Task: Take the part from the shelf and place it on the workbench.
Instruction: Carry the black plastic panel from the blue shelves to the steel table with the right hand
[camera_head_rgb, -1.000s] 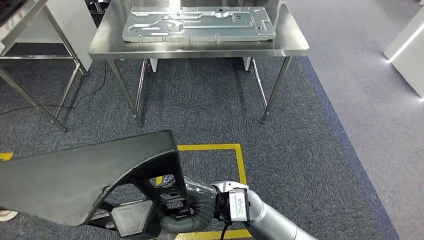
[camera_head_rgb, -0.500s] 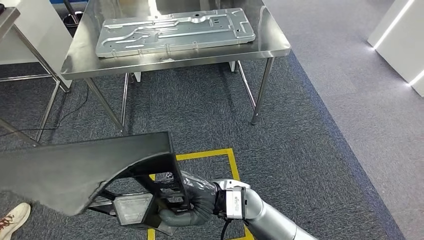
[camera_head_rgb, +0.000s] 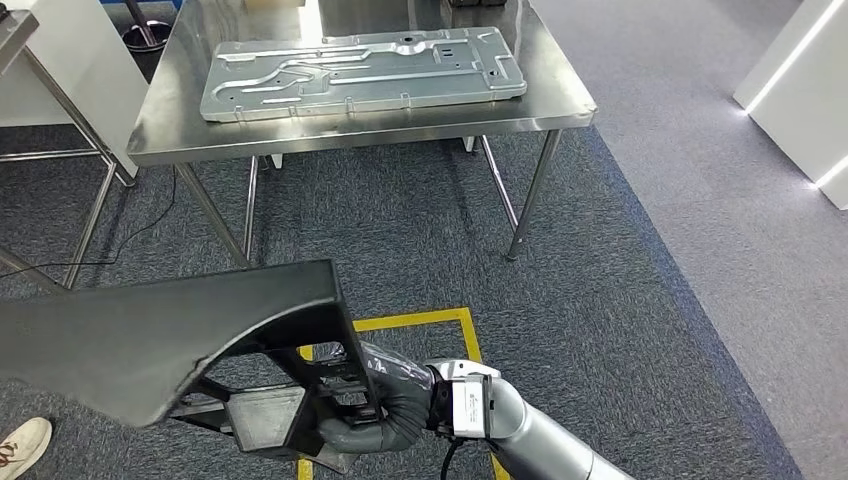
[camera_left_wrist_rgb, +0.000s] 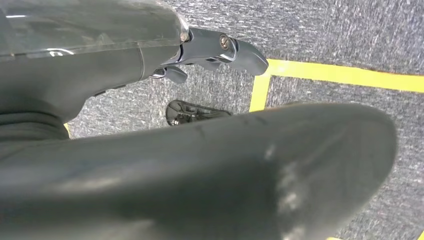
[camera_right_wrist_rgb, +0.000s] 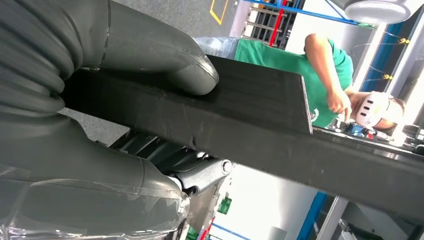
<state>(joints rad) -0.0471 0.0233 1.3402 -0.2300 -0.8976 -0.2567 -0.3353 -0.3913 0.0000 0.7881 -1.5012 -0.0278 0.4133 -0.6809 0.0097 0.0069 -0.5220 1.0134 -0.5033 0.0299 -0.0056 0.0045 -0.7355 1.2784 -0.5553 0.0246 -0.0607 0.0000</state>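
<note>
I carry a large black part (camera_head_rgb: 150, 340), a flat panel with a ribbed open frame under it, low in front of me. My right hand (camera_head_rgb: 375, 415) grips the frame at the panel's right end; in the right wrist view its thumb and fingers (camera_right_wrist_rgb: 150, 65) clamp the part's edge (camera_right_wrist_rgb: 260, 115). In the left wrist view my left hand (camera_left_wrist_rgb: 150, 45) is open and empty, with its fingers over the carpet. The steel workbench (camera_head_rgb: 560, 100) stands ahead, some way off.
A big pressed metal plate (camera_head_rgb: 360, 70) covers most of the workbench top. Yellow floor tape (camera_head_rgb: 420, 322) marks a square under me. Another steel table's legs (camera_head_rgb: 90, 215) are at left, a white cabinet (camera_head_rgb: 800, 80) at right. A person's shoe (camera_head_rgb: 20, 440) is at lower left.
The whole view has shifted, so the camera moved: the workbench now sits more to the left and a little lower. The part stays in my right hand, unchanged.
</note>
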